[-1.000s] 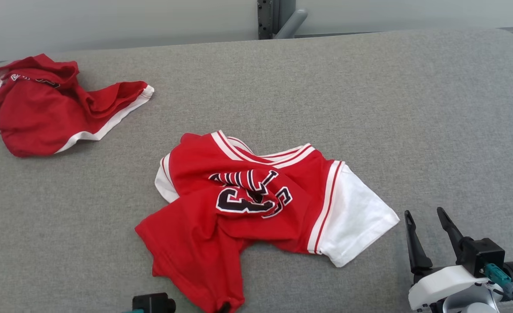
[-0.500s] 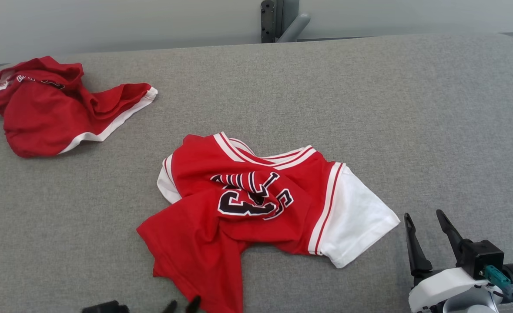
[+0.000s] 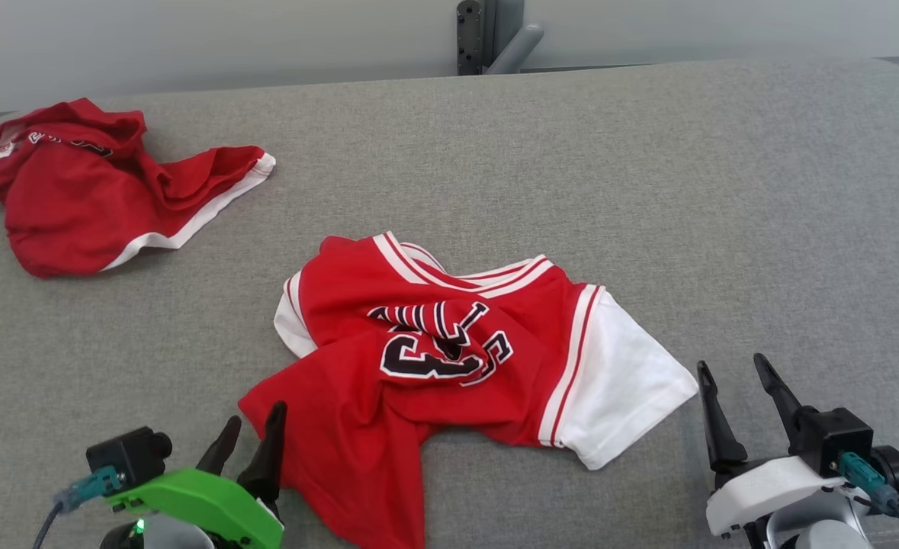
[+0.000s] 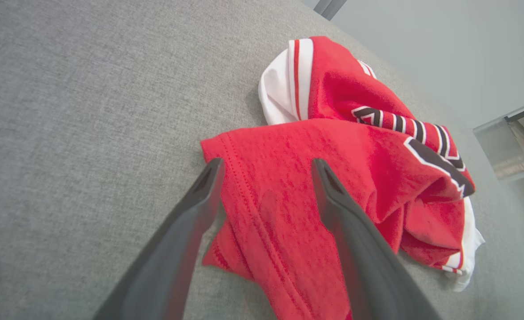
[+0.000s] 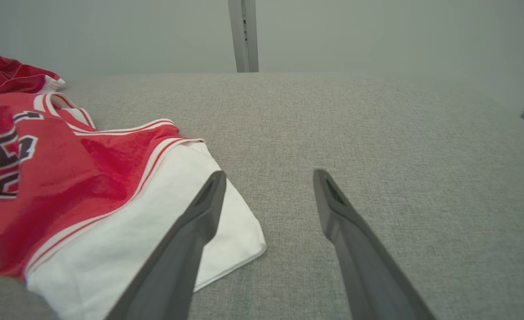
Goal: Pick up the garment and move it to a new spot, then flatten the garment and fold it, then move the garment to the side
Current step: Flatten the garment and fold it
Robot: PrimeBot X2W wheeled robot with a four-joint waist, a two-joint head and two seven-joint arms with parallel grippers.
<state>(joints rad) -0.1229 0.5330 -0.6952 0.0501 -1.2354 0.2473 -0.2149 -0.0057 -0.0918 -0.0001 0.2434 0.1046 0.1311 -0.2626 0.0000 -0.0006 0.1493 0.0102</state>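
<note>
- A grey woven surface [image 3: 647, 191] spreads wide, its far right corner rounded.
- A dark metal post [image 3: 470, 34] stands just behind its far edge.
- A grey tube [image 3: 516, 42] leans against the post's right side.
- A plain pale wall [image 3: 190, 38] runs behind the post.

On the crumpled red jersey [image 3: 342, 427] in the middle of my head view I can read one black, white-edged numeral [image 3: 418, 358], a 3; the digit beside it is folded into the cloth and I cannot tell what it is. The striped black lettering [image 3: 434, 314] just above is bunched up and unreadable. The other red garment [image 3: 75, 206], at the upper left, carries a short line of dark letters, too small and creased to read.
</note>
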